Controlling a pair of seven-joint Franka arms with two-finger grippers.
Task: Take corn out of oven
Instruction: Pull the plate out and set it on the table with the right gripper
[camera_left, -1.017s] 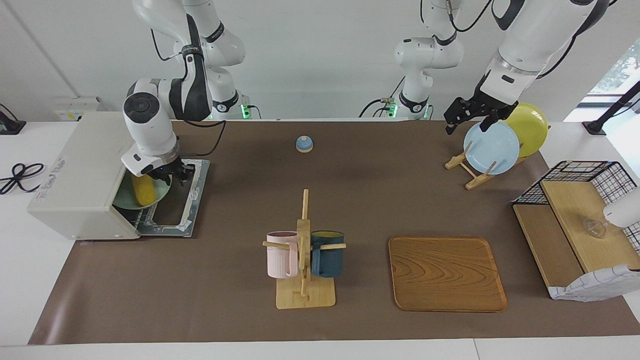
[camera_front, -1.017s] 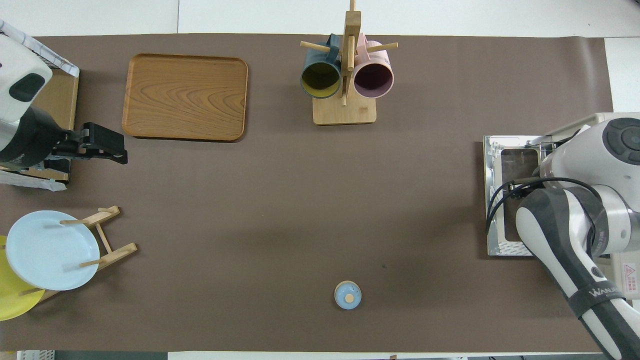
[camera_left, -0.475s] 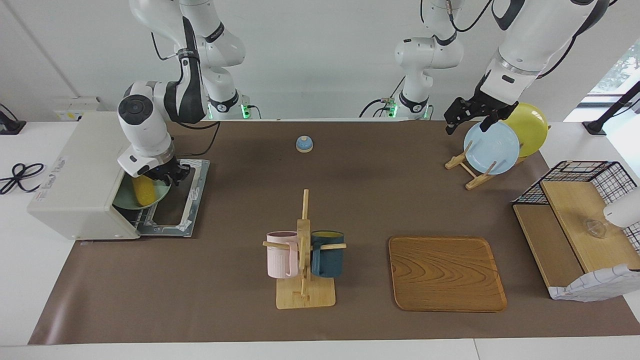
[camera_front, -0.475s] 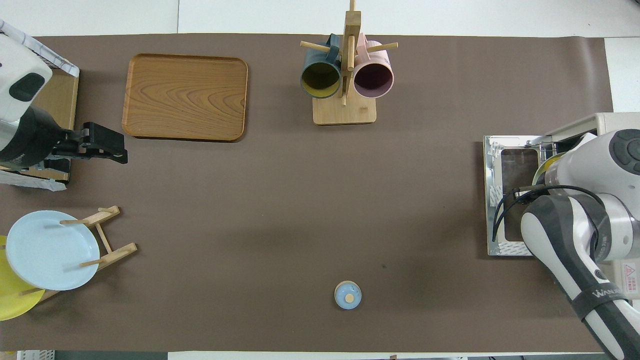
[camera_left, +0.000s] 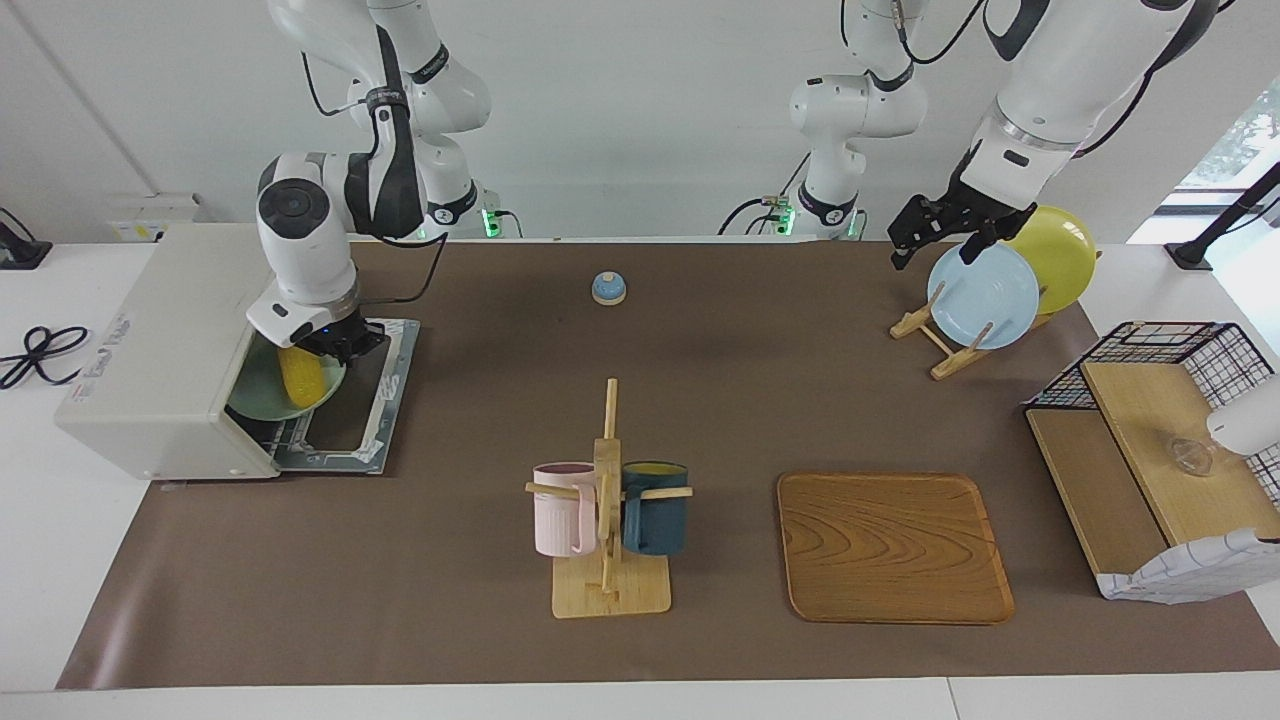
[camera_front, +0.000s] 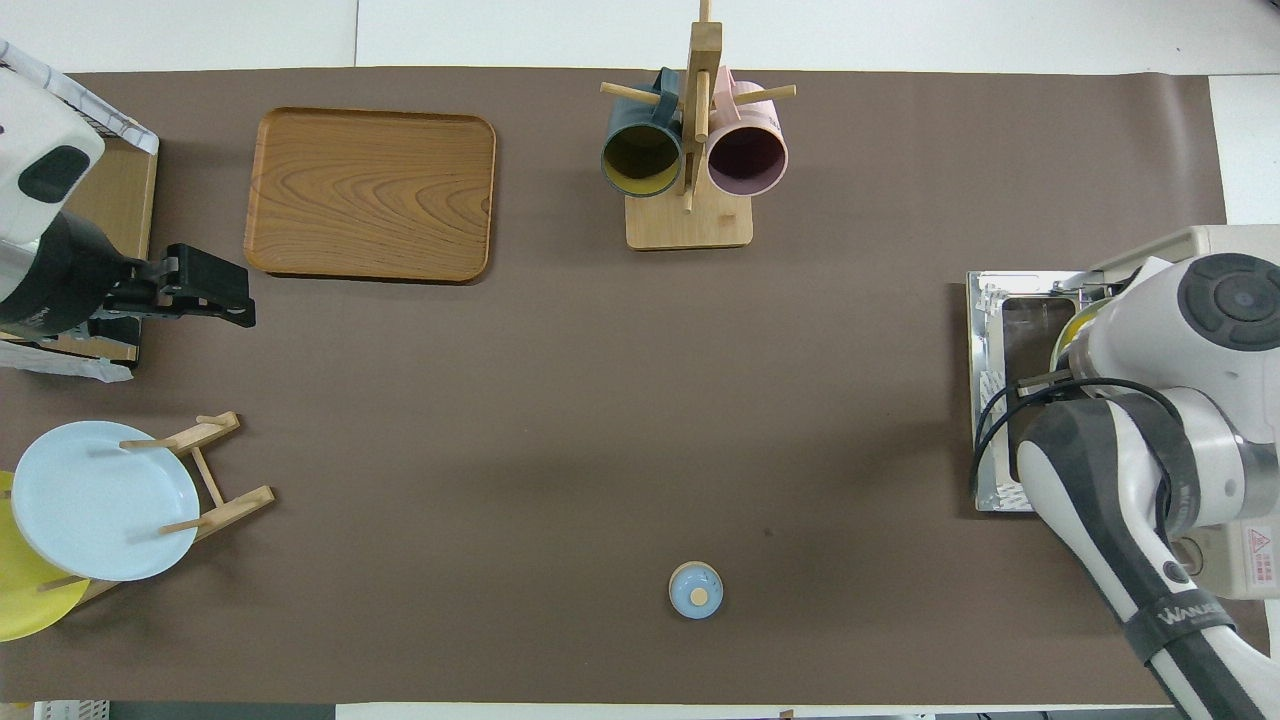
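Rim of green plate under yellow corn (camera_left: 301, 374) clamped by right gripper (camera_left: 322, 345) at oven (camera_left: 160, 350) mouth | left gripper (camera_left: 935, 228) waits, width unclear

The right hand (camera_left: 335, 345) covers the corn's (camera_left: 300, 373) upper end; its fingers cannot be made out.

You are looking at two arms with glossy white rounded link shells. The right arm (camera_left: 330, 190) has a dark grey collar section, a round grey end cap, and a thin black cable looped outside. A black band on its forearm (camera_front: 1170, 615) carries white lettering. Both bases show green indicator lights. The left arm (camera_left: 1040, 90) has black joint sections, black cables and a black end assembly.
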